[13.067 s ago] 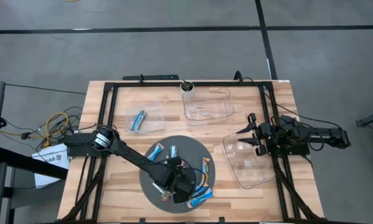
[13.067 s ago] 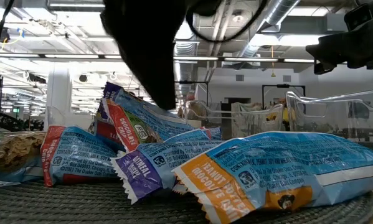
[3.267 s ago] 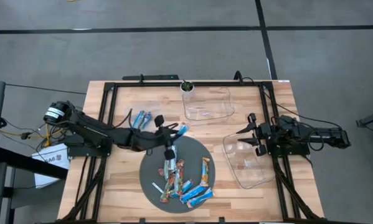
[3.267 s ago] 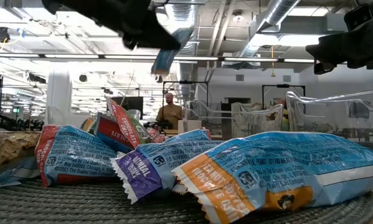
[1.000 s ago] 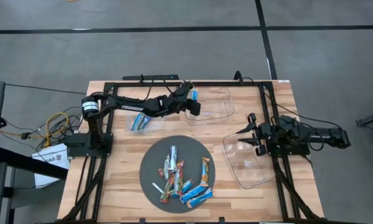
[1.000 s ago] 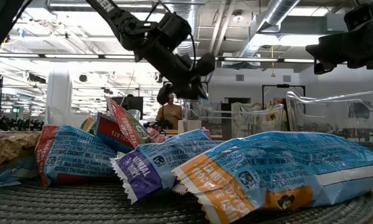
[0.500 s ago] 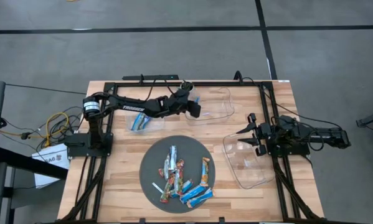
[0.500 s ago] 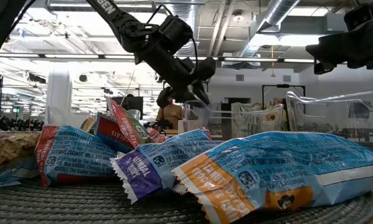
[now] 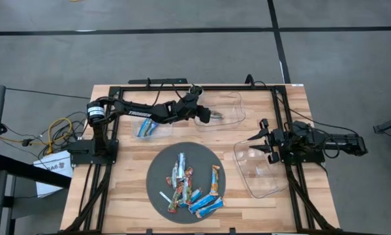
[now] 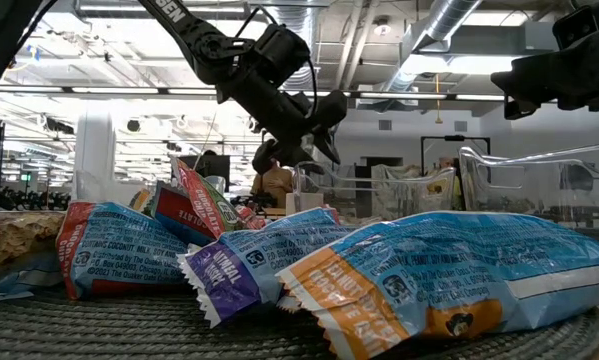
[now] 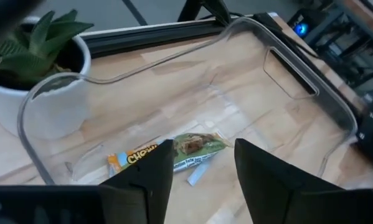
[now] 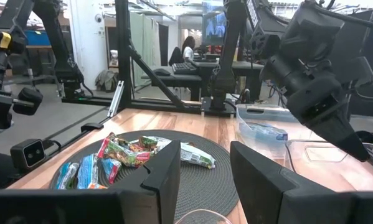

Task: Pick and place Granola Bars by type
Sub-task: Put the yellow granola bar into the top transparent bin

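Observation:
My left gripper (image 9: 207, 115) hangs open over the clear tub (image 9: 233, 104) at the table's far middle, touching nothing. Under its fingers, in the left wrist view, one Granola Bar (image 11: 174, 154) with a green-and-orange wrapper lies flat on the tub's floor. Several more Granola Bars (image 9: 185, 186) lie heaped on the dark round mat (image 9: 157, 171). Blue ones (image 9: 147, 126) lie in a small clear tub at the far left. My right gripper (image 9: 258, 140) waits open at the table's right, above a second clear tub (image 9: 264, 171).
A white pot with a green plant (image 9: 196, 91) stands just left of the far tub, close to my left gripper. A black frame (image 9: 110, 104) runs round the table's edges. A thin white stick (image 9: 165, 196) lies on the mat's left part.
My left gripper has moved from over the mat to over the far tub. It has let go of the bar, which has fallen from the fingers and now lies flat on the tub's floor.

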Tool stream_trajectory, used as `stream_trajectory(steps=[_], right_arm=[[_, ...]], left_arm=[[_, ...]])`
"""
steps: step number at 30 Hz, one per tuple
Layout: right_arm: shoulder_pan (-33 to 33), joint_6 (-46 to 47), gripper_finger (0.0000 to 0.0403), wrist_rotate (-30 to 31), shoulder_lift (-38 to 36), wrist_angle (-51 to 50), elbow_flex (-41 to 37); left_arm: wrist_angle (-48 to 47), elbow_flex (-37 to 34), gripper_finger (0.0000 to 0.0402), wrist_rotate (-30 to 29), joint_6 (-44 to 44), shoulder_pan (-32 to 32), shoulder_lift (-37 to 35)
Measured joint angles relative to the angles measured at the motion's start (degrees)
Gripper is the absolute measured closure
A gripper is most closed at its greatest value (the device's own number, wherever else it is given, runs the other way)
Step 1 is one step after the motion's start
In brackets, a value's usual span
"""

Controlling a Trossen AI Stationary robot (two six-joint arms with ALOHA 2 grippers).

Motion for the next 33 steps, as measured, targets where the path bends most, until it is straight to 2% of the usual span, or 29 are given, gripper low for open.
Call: stream_trajectory(steps=[10,23,28,33], right_arm=[[0.0,0.0,0.0268,0.0,0.0,0.0,0.0],[0.0,0.0,0.027,0.0,-0.01,0.0,-0.02],[0.0,0.0,0.0269,0.0,-0.02,0.02,0.0],[0.0,0.0,0.0269,0.0,0.0,0.0,-0.01]], left_arm=[[3.65,0.0,0.0239,0.0,17.2,-3.39,0.0],[5.42,0.0,0.0239,-0.55,47.0,-11.54,-0.15],[4.06,0.0,0.0239,-0.51,63.22,-15.88,-0.17],[-1.54,0.0,0.0239,-0.56,82.37,-20.49,-0.2]])
